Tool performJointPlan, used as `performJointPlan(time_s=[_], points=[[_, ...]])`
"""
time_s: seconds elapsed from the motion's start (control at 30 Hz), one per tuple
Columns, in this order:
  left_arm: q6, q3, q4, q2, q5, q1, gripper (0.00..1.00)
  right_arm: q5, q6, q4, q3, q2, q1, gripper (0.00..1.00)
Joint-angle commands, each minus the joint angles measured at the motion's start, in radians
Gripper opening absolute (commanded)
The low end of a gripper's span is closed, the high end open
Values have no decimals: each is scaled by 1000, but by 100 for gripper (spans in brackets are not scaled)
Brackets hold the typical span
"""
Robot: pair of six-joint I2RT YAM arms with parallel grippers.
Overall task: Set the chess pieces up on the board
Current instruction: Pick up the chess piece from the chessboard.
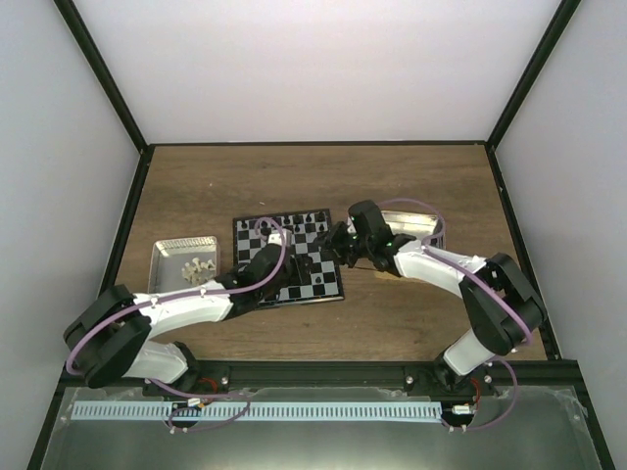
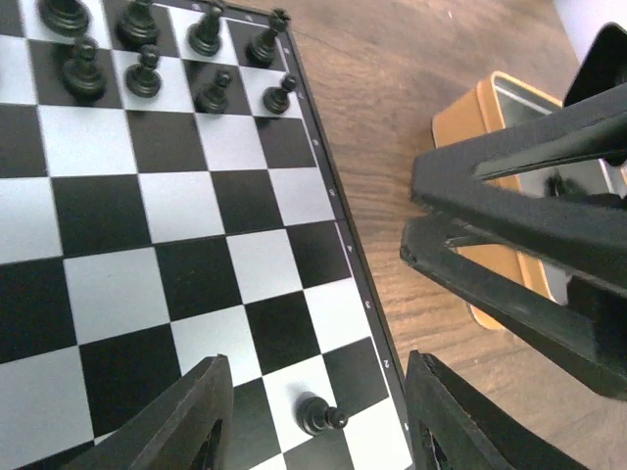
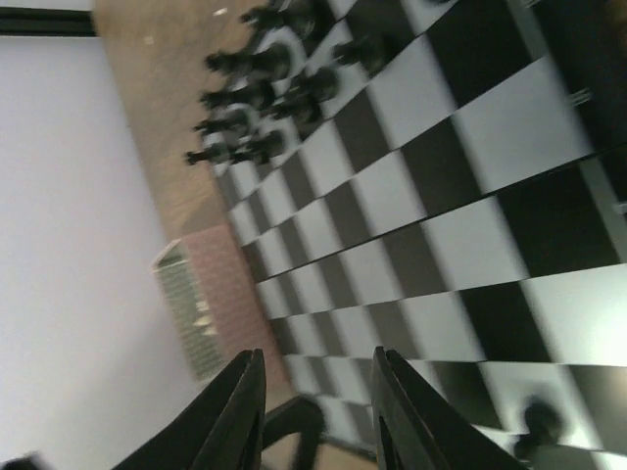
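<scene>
The board (image 1: 304,279) lies in the middle of the table, with black chess pieces (image 1: 312,221) lined up along its far edge. My left gripper (image 2: 315,362) hangs open low over the board's near right corner. A lone black pawn (image 2: 318,416) stands on a pale square between its fingers, touching neither. More black pieces (image 2: 147,49) fill two rows at the far end. My right gripper (image 3: 316,354) is open over the board's right side with nothing between its fingers. Its view is blurred, showing the piece rows (image 3: 255,88) and the lone pawn (image 3: 539,421).
A metal tin (image 1: 181,262) holding several pale pieces sits left of the board. A second tin (image 1: 421,223) stands right of the board, partly under my right arm. The right gripper's fingers (image 2: 509,235) reach in close beside my left gripper.
</scene>
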Motion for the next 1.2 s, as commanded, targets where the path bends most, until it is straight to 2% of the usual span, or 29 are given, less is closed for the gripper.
performJointPlan(time_s=[0.0, 0.17, 0.27, 0.37, 0.63, 0.73, 1.03, 1.17], points=[[173, 105, -134, 22, 133, 9, 52, 198, -207, -188, 0, -59, 1, 33], [277, 213, -289, 110, 235, -11, 53, 398, -247, -300, -34, -176, -38, 36], [282, 250, -348, 150, 230, -18, 53, 472, -262, -331, -58, -242, -76, 37], [293, 306, -427, 211, 212, -17, 48, 528, -279, -359, -73, -294, -100, 37], [292, 383, -525, 298, 211, -17, 40, 537, -288, -356, -100, -334, -126, 37], [302, 391, -523, 307, 211, -18, 32, 533, -284, -346, -109, -335, -126, 37], [315, 423, -536, 344, 207, -17, 31, 548, -293, -342, -111, -343, -132, 37], [324, 436, -541, 347, 178, -17, 20, 553, -291, -343, -113, -349, -134, 37]])
